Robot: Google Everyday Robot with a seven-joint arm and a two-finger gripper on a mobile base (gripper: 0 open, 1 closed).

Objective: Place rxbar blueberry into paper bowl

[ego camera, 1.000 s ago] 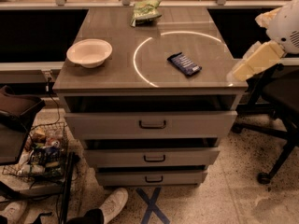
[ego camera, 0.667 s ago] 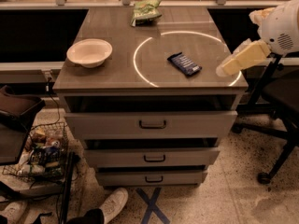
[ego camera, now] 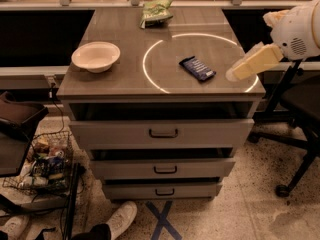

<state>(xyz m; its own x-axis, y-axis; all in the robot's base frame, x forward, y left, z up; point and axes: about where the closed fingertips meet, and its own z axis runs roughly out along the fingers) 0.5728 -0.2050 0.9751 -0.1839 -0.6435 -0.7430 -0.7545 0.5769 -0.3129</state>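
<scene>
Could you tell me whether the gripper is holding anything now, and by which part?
Nothing: the gripper hovers at the right edge of the tabletop, apart from the rxbar blueberry lying flat there.

A robotics lab or office test space. A grey table [ego camera: 115,29] with three drawers [ego camera: 162,133] beneath it stands on a speckled floor [ego camera: 250,204] marked with a blue tape cross [ego camera: 162,221]. A thin white ring [ego camera: 144,64] marks the tabletop. A black office chair [ego camera: 300,99] on castors sits at the right, and a wire basket [ego camera: 42,164] of clutter at the left. The robot's cream claw [ego camera: 235,74] hovers over the table's right front part, by the ring's edge.
</scene>
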